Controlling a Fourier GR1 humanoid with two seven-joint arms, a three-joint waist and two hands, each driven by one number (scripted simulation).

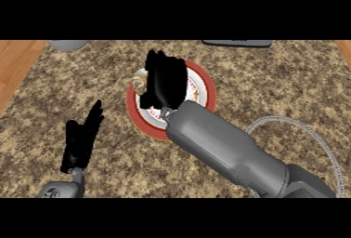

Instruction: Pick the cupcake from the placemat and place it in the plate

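The pale cupcake sits mostly hidden in the right hand's grasp, over the upper-left rim of the round, red-rimmed, white-centred plate, and the grey-edged placemat lies near the plate's lower right.

The right robot hand and forearm cover most of the plate, its left and right rim exposed, while bare table lies open between plate and left robot hand.
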